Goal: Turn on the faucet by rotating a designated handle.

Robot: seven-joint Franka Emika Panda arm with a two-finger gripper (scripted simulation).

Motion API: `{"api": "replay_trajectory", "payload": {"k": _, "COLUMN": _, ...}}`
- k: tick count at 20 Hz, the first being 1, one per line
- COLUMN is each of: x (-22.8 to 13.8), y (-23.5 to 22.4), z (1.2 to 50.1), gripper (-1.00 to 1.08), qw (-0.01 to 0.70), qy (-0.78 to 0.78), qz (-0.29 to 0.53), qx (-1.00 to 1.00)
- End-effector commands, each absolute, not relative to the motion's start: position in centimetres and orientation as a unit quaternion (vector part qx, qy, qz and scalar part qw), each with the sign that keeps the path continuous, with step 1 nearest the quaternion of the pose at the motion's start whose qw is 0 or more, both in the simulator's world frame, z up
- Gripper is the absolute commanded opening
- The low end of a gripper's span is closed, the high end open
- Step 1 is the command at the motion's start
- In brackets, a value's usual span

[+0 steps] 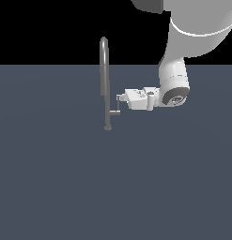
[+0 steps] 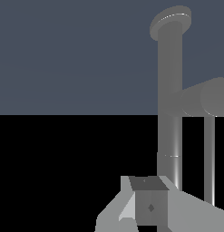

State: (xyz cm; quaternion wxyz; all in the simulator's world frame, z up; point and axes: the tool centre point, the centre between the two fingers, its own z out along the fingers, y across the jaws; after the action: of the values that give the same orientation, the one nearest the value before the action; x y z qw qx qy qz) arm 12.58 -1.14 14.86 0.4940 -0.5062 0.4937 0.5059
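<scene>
The faucet is a tall, slim grey gooseneck standing on a small round base on the dark floor. The handle is a short stub off the lower stem, ending in a thin rod that points upward. My gripper lies level and reaches in from the exterior view's right, its tips at the top of that rod. In the wrist view the faucet stem and the handle's stub and rod sit close beyond my gripper. The fingers are pressed together with no gap and hold nothing.
A flat blue-grey floor spreads all around the faucet, with black background behind it. My white arm comes down from the upper part of the exterior view's right.
</scene>
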Motion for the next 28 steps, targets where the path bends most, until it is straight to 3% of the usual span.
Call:
{"api": "replay_trajectory", "payload": {"k": 1, "x": 12.3, "y": -1.1, "z": 15.0, "gripper": -1.0, "qw": 0.494, "qy": 0.494, "qz": 0.506, "qx": -0.506}}
{"api": "replay_trajectory", "payload": {"k": 28, "x": 7.1, "y": -1.2, "z": 15.5, "gripper": -1.0, "qw": 0.494, "qy": 0.494, "qz": 0.505, "qx": -0.506}}
